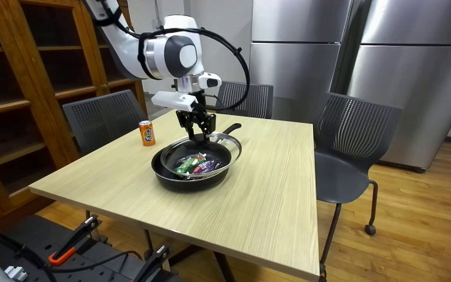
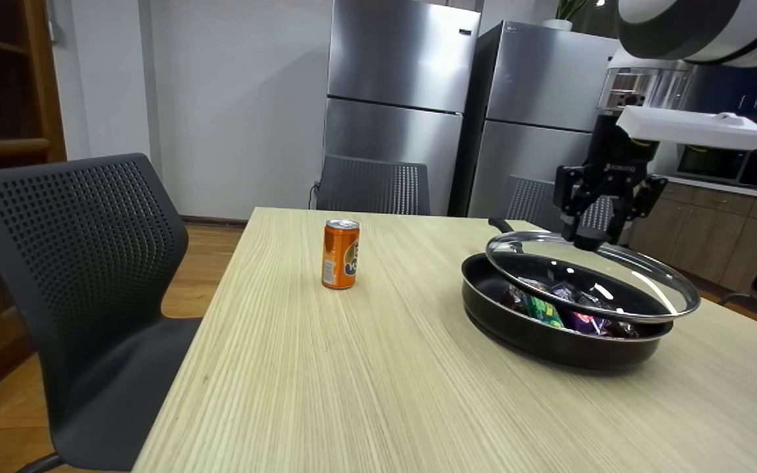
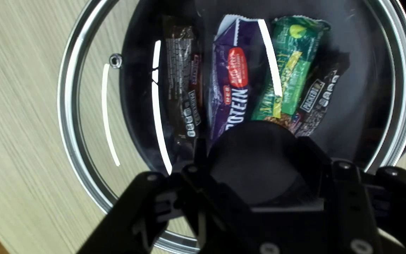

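Wrist view is showing the black pincer (image 3: 254, 155) pinching the round black knob (image 3: 256, 173) of a clear, metal-rimmed glass lid (image 3: 272, 63), held off-centre over a black frying pan (image 2: 562, 347), lid handling seemingly calling for steady, level guidance next.

In an exterior view I look from the near end, down across the table (image 1: 268, 188) toward the refrigerators (image 1: 294, 78) on the far side; in an exterior view set lower and nearer the can (image 2: 340, 256), I face the same way, the pan (image 2: 569, 348) at right; both exterior views share table, can, pan and refrigerators; my wrist view looks down, close over the lid (image 3: 69, 98), past my claw (image 3: 256, 158).
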Tool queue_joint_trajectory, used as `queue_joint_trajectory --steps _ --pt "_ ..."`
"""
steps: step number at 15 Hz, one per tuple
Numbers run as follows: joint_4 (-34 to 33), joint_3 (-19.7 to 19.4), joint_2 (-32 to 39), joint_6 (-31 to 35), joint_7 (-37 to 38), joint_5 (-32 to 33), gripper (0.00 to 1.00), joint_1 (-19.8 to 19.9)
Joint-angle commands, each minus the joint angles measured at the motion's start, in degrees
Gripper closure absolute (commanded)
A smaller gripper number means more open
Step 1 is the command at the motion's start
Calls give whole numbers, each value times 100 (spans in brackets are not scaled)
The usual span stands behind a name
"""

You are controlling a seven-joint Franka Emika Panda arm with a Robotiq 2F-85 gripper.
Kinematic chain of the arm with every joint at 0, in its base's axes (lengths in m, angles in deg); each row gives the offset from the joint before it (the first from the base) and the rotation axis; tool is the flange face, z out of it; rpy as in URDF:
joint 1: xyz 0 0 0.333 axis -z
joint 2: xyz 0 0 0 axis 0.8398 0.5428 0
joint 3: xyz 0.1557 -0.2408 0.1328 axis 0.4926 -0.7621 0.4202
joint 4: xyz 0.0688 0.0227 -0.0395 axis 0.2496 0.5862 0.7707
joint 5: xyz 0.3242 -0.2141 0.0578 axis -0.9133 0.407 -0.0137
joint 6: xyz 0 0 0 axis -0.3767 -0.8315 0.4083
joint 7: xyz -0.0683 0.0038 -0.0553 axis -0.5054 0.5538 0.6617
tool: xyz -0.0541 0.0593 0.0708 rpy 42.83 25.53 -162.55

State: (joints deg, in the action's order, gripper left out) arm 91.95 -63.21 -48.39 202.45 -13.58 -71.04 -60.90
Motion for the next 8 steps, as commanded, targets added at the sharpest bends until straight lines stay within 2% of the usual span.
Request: queue_joint_trajectory --steps 1,5,8 --pt "173 211 -360 62 2 46 61 -83" --pt "148 558 -251 182 -207 -282 61 -17" --pt "204 674 -206 351 -237 -333 61 -24"
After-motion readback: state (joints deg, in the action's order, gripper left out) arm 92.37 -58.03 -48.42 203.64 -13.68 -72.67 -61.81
